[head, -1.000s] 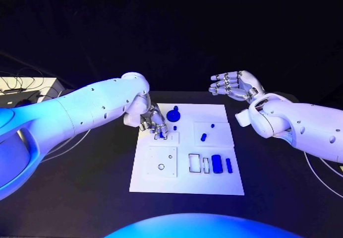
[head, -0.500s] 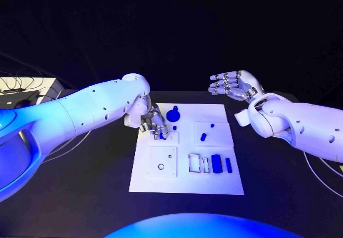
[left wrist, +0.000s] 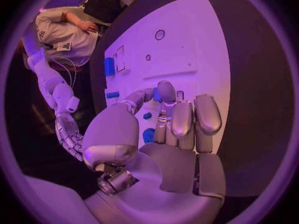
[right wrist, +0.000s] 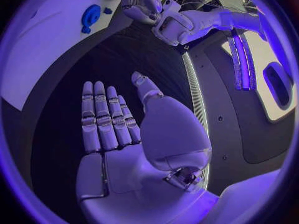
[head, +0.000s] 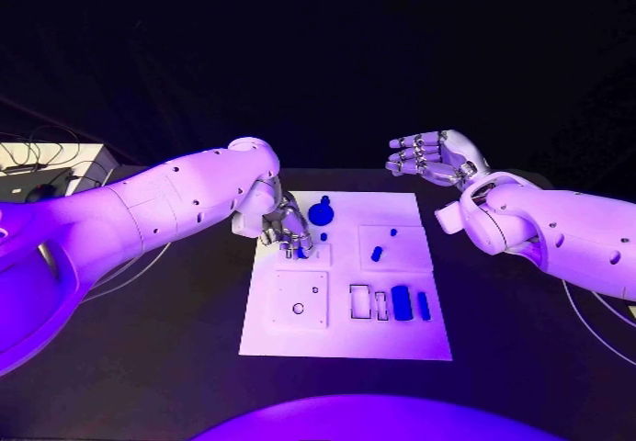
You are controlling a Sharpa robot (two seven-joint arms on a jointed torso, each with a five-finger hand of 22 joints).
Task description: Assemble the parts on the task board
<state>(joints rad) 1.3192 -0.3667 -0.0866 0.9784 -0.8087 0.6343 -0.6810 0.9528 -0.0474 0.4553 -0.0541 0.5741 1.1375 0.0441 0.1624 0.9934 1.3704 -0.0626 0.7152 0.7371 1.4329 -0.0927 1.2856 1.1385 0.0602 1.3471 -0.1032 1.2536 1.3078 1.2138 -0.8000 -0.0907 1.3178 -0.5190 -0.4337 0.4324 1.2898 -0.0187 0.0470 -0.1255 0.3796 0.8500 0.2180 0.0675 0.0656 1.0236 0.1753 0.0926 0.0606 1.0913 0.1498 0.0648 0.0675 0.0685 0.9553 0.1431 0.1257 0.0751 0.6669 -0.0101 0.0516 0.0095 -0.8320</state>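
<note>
The white task board (head: pixel 347 326) lies in the middle of the black table. My left hand (head: pixel 285 230) is down on the board's far left part, fingers curled, and pinches a small blue part (left wrist: pixel 156 94) between thumb and a finger. A round blue part (head: pixel 321 214) stands just beside that hand, with a small blue peg (head: pixel 323 237) close by. Another peg (head: pixel 377 254) stands in the right square plate. Two longer blue pieces (head: pixel 402 303) lie near the slots at the board's near right. My right hand (head: pixel 435 156) hangs open off the board's far right corner, holding nothing.
A recessed square plate with a small hole (head: pixel 300 299) takes up the board's near left. A pale box with cables (head: pixel 47 163) stands at the table's far left. In the right wrist view the round blue part (right wrist: pixel 90 16) and my left hand (right wrist: pixel 142 2) lie beyond the open palm (right wrist: pixel 118 129).
My left hand has barely shifted over the board's far left part, still on the small blue part. The right hand has stayed where it was.
</note>
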